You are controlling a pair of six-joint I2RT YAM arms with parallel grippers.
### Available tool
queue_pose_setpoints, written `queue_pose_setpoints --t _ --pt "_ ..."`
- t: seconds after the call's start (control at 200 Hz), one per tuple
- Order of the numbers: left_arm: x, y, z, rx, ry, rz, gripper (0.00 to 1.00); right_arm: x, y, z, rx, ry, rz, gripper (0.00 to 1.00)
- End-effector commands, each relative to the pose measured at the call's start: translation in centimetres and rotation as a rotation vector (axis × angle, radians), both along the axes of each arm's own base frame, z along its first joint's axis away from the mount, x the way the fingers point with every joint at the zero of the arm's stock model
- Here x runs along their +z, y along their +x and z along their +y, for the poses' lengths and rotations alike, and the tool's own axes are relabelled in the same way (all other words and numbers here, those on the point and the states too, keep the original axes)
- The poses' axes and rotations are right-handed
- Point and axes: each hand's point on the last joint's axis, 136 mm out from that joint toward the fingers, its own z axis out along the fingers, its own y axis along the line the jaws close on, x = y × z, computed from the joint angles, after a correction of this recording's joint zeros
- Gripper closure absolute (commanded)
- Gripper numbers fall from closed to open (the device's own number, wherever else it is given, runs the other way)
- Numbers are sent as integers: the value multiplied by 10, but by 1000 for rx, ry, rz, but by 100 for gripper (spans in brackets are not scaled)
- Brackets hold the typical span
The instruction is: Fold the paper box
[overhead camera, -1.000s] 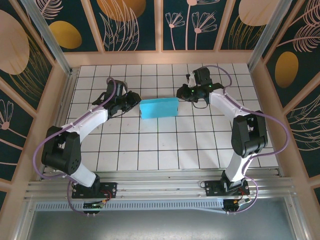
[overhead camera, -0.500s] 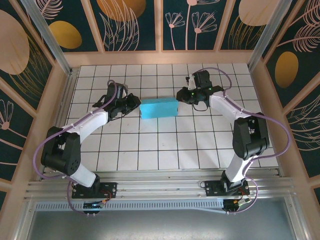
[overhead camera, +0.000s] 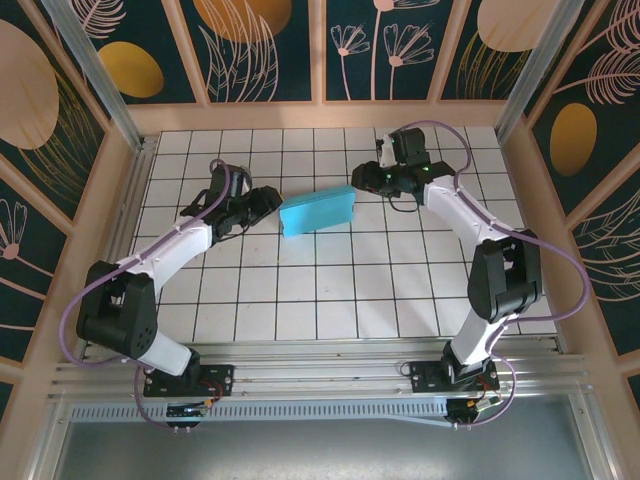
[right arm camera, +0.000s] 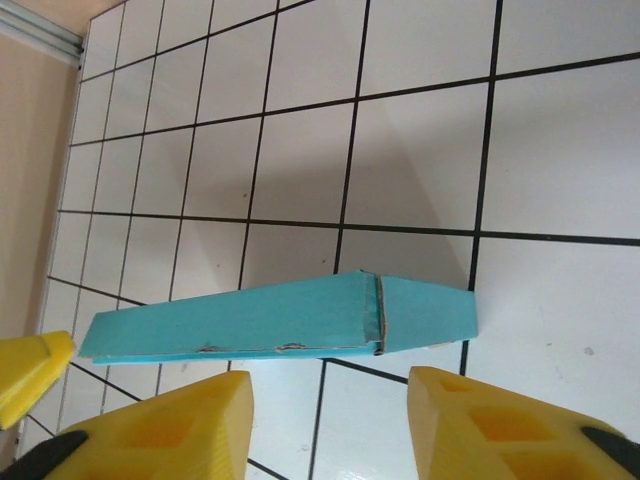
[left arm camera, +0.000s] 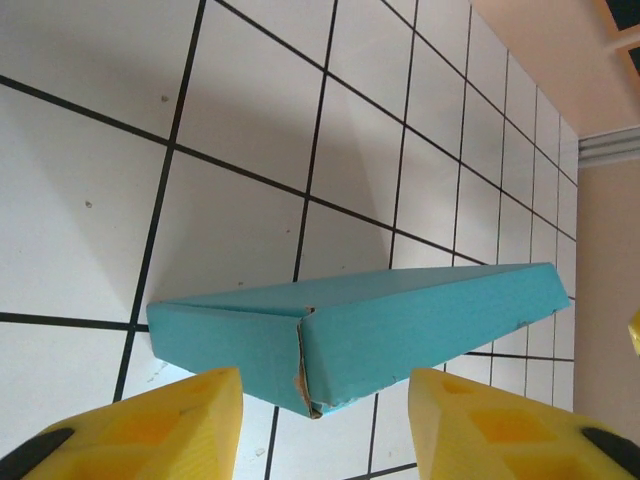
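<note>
Left gripper (overhead camera: 268, 198) stands at the left end of the paper box (overhead camera: 317, 209), and its yellow fingers (left arm camera: 150, 430) are spread wider than that end. The box's corner pokes just into the gap, but neither pad presses on it, so this gripper has hold of nothing. Right gripper (overhead camera: 360, 180) mirrors it at the box's right end. Its fingers (right arm camera: 500, 420) are likewise parted with the card lying free just beyond them, so nothing is gripped there either.

The box lies between the two grippers, flat on the tiled table (overhead camera: 350, 290) with its cyan face up. It is a closed, shallow rectangle, turned a little askew to the grid so that its right end sits farther back than its left. A folded seam (left arm camera: 302, 350) with slightly frayed, pale edges closes the left end, and the right wrist view shows a similar join near the right end.

Flanking the box end to end suits pressing or squaring it from both sides. With the jaws apart and the box resting on its own, the folding looks essentially done.

Beyond the box there are bare white tiles and then the wooden back wall (overhead camera: 320, 115).
</note>
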Motion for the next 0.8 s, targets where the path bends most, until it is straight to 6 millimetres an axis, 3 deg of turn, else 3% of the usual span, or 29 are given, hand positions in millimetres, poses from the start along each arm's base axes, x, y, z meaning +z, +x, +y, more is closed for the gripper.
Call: queue_pose_setpoints --t 0.0,0.335,0.506,0.616,0.691,0.796 --pt "8 2 -6 -4 -37 -15 52 -6 2 4 34 10 9 51" --pt "-13 3 -12 -21 -56 30 53 -34 9 15 75 34 63 57" --pt "-32 -5 -10 -30 -36 69 69 -61 1 14 77 25 113 75" --pt "-56 -21 -7 -40 -24 117 76 -77 -13 10 74 25 148 79" --pt "-65 -29 -6 -51 -19 138 78 -73 -18 8 72 21 147 78" --pt "-69 -31 -4 -51 -1 142 79 -44 -11 7 63 30 88 74"
